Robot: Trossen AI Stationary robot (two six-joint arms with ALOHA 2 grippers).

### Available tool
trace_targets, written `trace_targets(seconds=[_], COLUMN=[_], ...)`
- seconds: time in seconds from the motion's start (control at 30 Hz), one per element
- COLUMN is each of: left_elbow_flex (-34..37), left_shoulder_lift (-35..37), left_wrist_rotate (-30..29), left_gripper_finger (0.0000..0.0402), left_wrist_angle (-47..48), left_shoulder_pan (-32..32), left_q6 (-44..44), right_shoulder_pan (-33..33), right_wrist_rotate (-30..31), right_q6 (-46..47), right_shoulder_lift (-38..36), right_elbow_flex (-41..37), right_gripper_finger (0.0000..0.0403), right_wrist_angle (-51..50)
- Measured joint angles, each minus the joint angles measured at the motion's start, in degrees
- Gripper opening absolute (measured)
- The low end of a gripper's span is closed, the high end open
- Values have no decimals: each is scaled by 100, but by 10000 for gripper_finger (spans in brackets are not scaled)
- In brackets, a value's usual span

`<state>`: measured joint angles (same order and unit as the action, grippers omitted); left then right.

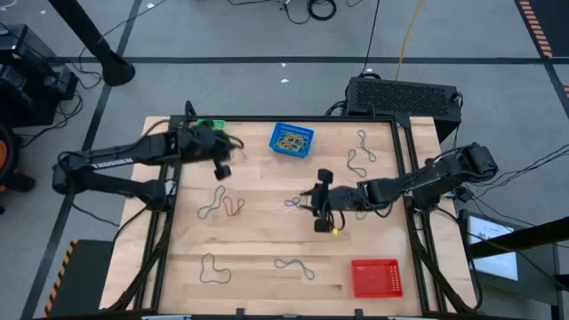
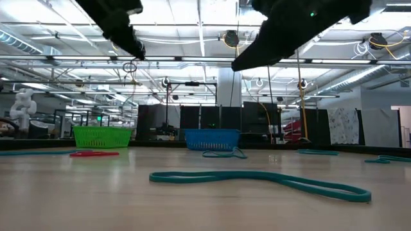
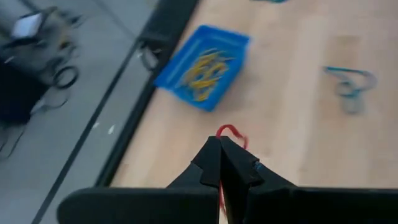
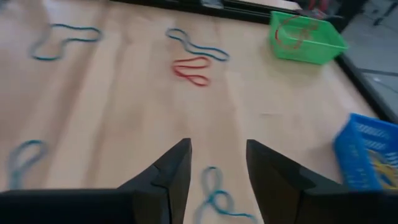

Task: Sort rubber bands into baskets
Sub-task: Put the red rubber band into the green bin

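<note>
My left gripper (image 1: 227, 158) hovers above the table's far left, beside the green basket (image 1: 211, 124), shut on a red rubber band (image 3: 231, 132). It faces the blue basket (image 3: 202, 65), which holds yellow bands. The green basket (image 4: 306, 37) holds a red band. My right gripper (image 1: 308, 201) stands open above mid-table, its fingers over a blue band (image 4: 214, 198). Loose bands lie flat on the wood: a red one (image 1: 234, 206), and teal ones (image 1: 211, 203) (image 1: 215, 268) (image 1: 295, 267) (image 1: 358, 160). The red basket (image 1: 376, 277) sits at the near right. My left gripper pinches the red rubber band between its two shut fingertips. A small loop of the band (image 3: 232, 130) sticks out past the tips, and a strand (image 3: 222, 199) runs back along the seam between the fingers. The fingers slant down toward the table's right; the band is clear of the wood.
A black vented box (image 1: 402, 96) stands past the table's far right corner. Dark frame rails (image 1: 411, 178) run along the table's sides. A long teal band (image 2: 257, 178) lies close to the near edge. Bare wood lies between the scattered bands.
</note>
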<state>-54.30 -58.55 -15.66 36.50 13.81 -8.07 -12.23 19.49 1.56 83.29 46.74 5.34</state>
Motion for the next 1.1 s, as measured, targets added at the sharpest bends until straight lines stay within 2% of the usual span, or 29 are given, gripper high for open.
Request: trace_targets(seconds=[0.17, 0.37, 0.57, 0.67, 0.87, 1.1], left_elbow_flex=[87, 85, 85, 85, 225, 679], left_shoulder_lift=[204, 215, 215, 213, 213, 191], left_wrist_rotate=[-7, -280, -339, -409, -410, -292], left_gripper_finger=[1, 1, 1, 1, 1, 1], left_wrist_angle=[7, 12, 158, 369, 351, 299], left_shoulder_pan=[962, 1930, 2640, 2932, 3345, 3543], left_q6=[-23, -38, -36, 5, 170, 337], right_shoulder_pan=[561, 1398, 2114, 2383, 2840, 3100], right_wrist_rotate=[-112, -999, -1245, -1283, -1827, -2006], right_q6=[-421, -766, -1135, -1271, -1449, -1451], right_shoulder_lift=[0, 0, 0, 0, -2, -2], right_elbow_flex=[0, 0, 0, 0, 0, 0], right_gripper_finger=[146, 146, 146, 146, 146, 146], right_wrist_angle=[-1, -2, -66, -156, -218, -222])
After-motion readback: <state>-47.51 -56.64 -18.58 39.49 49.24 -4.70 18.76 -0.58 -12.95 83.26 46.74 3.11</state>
